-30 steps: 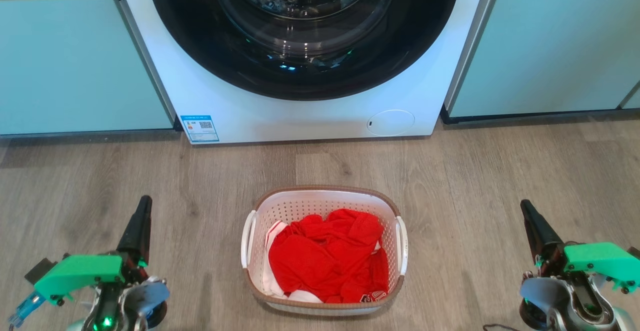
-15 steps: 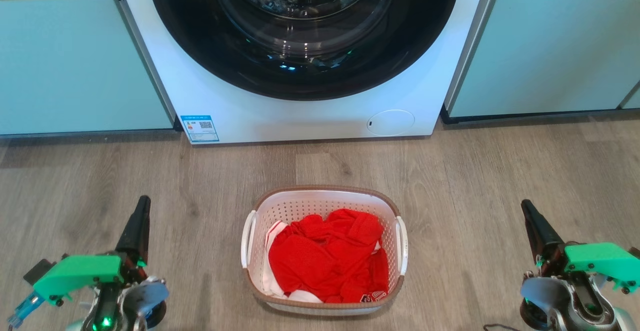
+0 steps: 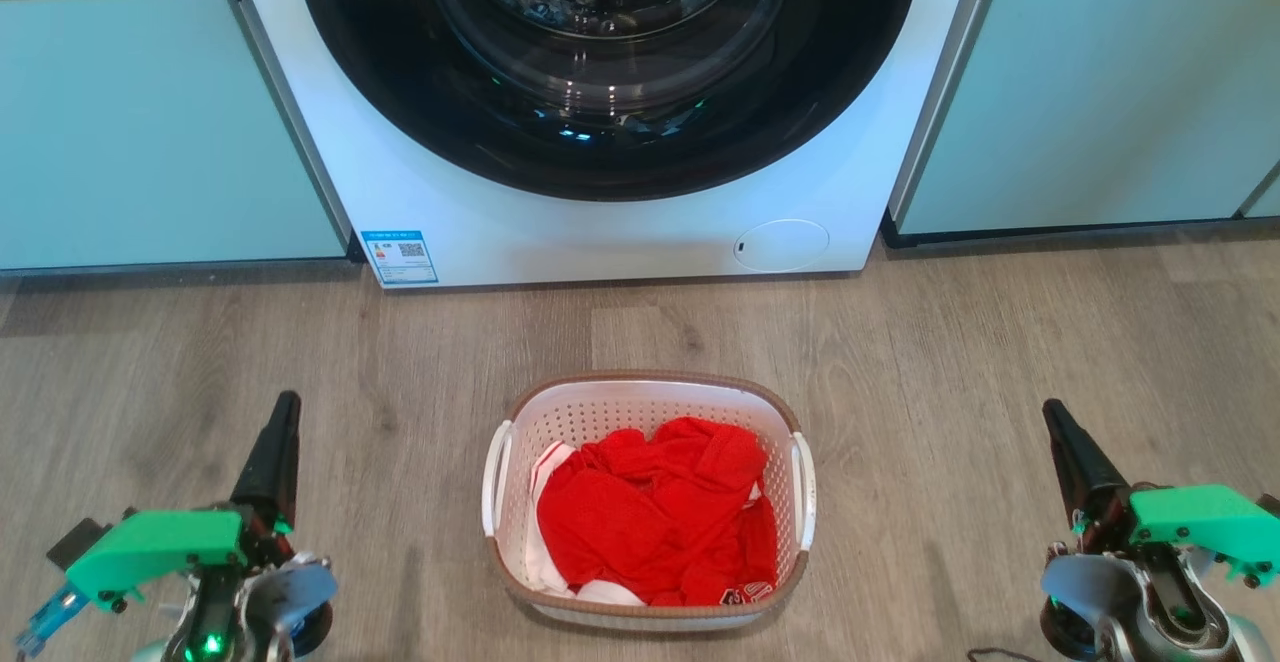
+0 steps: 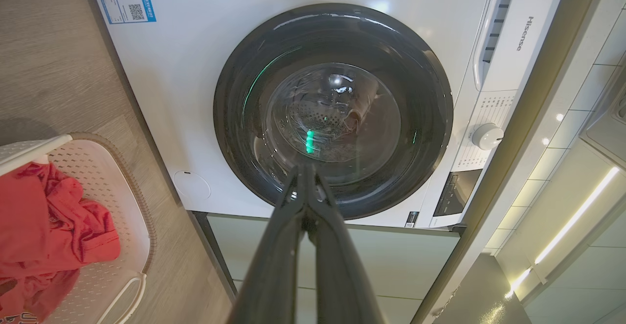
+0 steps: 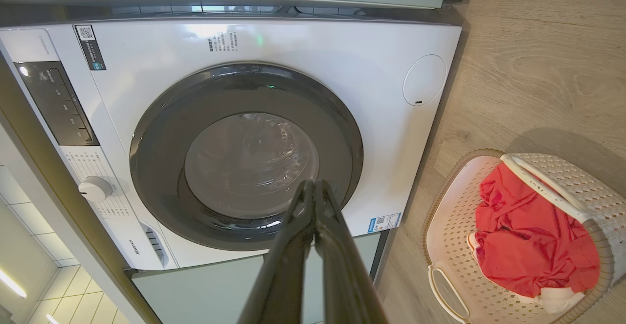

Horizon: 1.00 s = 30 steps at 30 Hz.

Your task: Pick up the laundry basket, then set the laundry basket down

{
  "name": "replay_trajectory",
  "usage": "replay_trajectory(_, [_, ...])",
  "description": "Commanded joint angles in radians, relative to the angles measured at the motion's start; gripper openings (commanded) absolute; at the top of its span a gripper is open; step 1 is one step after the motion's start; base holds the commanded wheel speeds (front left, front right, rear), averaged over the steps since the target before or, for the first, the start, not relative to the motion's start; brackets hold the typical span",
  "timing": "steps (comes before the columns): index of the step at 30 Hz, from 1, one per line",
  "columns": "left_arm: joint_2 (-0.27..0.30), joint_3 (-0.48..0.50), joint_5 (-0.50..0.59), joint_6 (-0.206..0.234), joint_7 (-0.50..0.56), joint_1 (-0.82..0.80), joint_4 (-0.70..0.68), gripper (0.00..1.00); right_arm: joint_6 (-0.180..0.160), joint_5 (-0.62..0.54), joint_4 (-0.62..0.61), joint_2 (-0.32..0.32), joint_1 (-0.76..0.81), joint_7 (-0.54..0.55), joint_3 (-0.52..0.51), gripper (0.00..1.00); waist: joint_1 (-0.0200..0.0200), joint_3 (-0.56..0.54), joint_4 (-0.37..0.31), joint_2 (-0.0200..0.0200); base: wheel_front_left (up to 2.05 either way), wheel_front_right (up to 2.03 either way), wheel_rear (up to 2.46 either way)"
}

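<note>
— What's over on the left?
— A pale green cabinet front (image 3: 150,122). Low in front of it is the left gripper (image 3: 284,412), its two dark fingers pressed together to a point and holding nothing. It hangs over the wood-look floor (image 3: 900,342), well apart from the basket.
— And in the middle?
— The washing machine (image 3: 600,237), white, with its round dark door (image 3: 600,142) closed. There's a blue label (image 3: 399,257) at its lower left corner and a round cover (image 3: 781,245) at its lower right. In front of it, with a strip of bare boards between, the laundry basket (image 3: 640,410) stands on the floor. It's white and perforated, with a brown rim and a white handle on each side. Neither gripper touches it.
— Anything in it?
— Red clothes (image 3: 650,522), crumpled, with a bit of white cloth (image 3: 545,472) showing along their left edge.
— And on the right?
— The right gripper (image 3: 1056,417), much like the other: fingers shut tip to tip, empty, pointing toward the machine. It sits well off the basket's right side, roughly as far out as the left one is on its side. Behind it is a second pale green cabinet front (image 3: 1100,82).
</note>
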Motion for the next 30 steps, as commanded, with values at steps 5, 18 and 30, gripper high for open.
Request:
replay_trajectory(5, [0.004, 0.033, 0.009, -0.007, 0.008, -0.059, -0.029, 0.00, 0.001, -0.005, -0.035, -0.012, -0.049, 0.011, 0.018, 0.00, -0.0001, 0.000, 0.000, 0.0000, 0.00, 0.00, 0.00])
replay_trajectory(18, [0.003, 0.035, 0.011, -0.007, 0.010, -0.059, -0.029, 0.00, 0.001, -0.006, -0.035, -0.011, -0.049, 0.012, 0.017, 0.00, -0.0001, 0.000, 0.000, 0.0000, 0.00, 0.00, 0.00])
replay_trajectory(30, [0.001, 0.037, 0.012, -0.007, 0.011, -0.059, -0.029, 0.00, 0.001, -0.007, -0.035, -0.010, -0.049, 0.013, 0.016, 0.00, -0.0001, 0.000, 0.000, 0.0000, 0.00, 0.00, 0.00])
